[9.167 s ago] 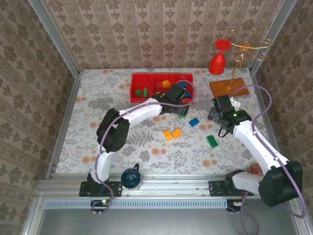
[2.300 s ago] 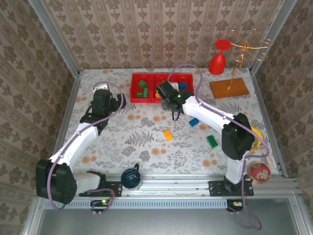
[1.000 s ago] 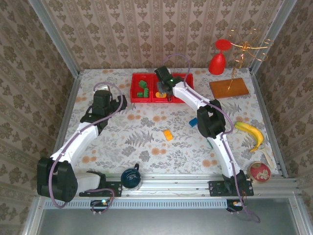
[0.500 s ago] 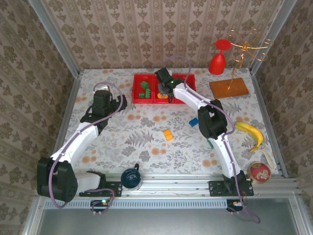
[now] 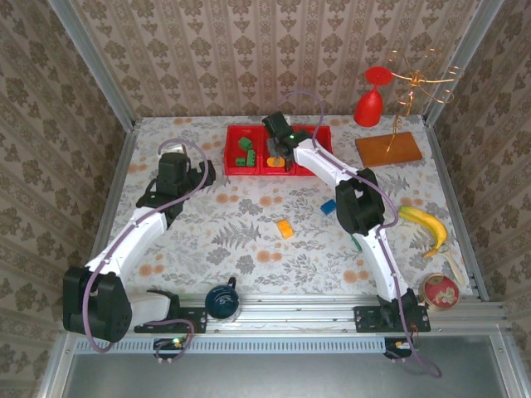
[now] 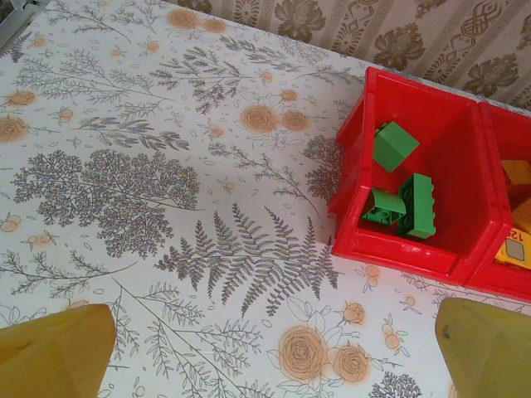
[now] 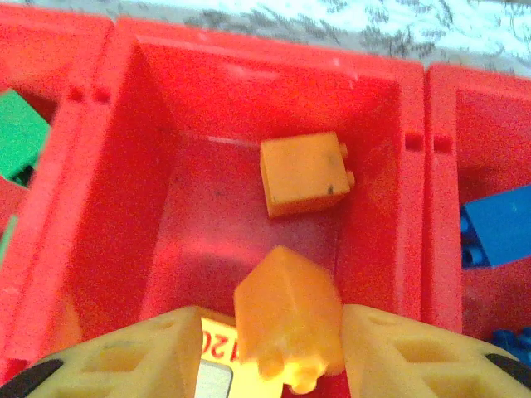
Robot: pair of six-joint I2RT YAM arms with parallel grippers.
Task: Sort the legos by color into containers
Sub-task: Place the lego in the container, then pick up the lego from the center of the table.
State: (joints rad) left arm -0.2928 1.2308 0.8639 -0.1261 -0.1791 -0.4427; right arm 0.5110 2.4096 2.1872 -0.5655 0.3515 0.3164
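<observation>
Blue lego (image 7: 496, 224) is cut off rightward (nearer orange lego (image 7: 289, 319) blurred).

Beige damask wallpaper walls (image 5: 274, 50) around a floral-print tabletop (image 5: 207, 240)

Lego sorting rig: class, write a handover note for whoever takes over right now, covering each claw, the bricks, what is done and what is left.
Left claw: open, empty, near the red tray.
Right claw: over the middle compartment, orange brick between its fingers; grip unclear.
Done: green bricks in the left compartment, second orange brick in the middle, blue brick in the right.
Left: loose orange brick, loose blue brick and loose green brick on the table.
</observation>
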